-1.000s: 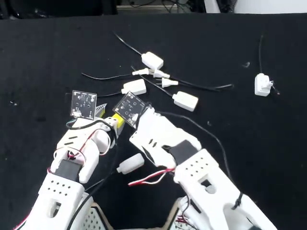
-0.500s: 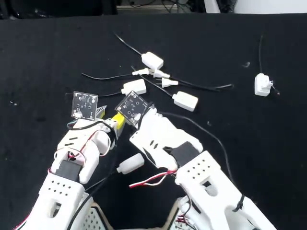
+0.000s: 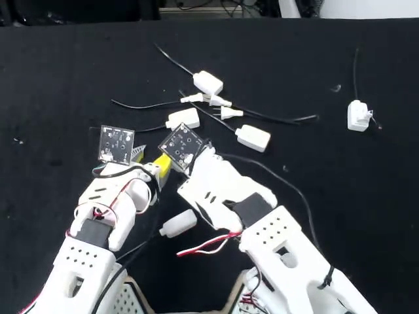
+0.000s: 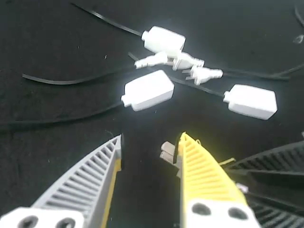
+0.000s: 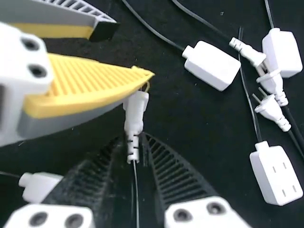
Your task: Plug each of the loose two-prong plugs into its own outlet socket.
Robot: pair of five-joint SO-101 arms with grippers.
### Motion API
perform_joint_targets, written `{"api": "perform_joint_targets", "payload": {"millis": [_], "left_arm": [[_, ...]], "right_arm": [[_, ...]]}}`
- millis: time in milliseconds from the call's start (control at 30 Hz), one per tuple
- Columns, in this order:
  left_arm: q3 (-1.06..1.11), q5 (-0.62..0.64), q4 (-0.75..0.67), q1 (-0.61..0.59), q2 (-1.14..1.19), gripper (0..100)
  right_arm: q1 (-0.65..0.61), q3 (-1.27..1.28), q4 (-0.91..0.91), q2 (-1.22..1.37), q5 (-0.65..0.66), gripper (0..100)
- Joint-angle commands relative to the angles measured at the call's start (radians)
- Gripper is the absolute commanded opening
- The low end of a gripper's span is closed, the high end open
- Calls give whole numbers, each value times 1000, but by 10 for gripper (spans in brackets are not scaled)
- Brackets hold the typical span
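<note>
White plug (image 5: 134, 114), black table (image 3: 59, 72)

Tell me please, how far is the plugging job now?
Done: one plug is in a socket, at the far right; the loose plugs lie beside the sockets, unconnected. In hand: the right gripper is shut on one plug, near the open left gripper. Remaining: every other plug must yet enter a socket.

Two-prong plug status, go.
Right end effector shut on two-prong plug. Left end effector open beside it. Nearest outlet socket beyond, black cords around.
</note>
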Motion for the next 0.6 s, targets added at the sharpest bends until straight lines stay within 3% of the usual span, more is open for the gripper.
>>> {"api": "perform_joint_targets", "payload": {"millis": [0, 567], "left_arm": [[-4, -3, -14, 5, -14, 195], [-19, -2, -12, -27, -23, 195]], "right_arm": [[-15, -91, 38, -36, -3, 10], [-17, -113, 46, -28, 38, 10]]}}
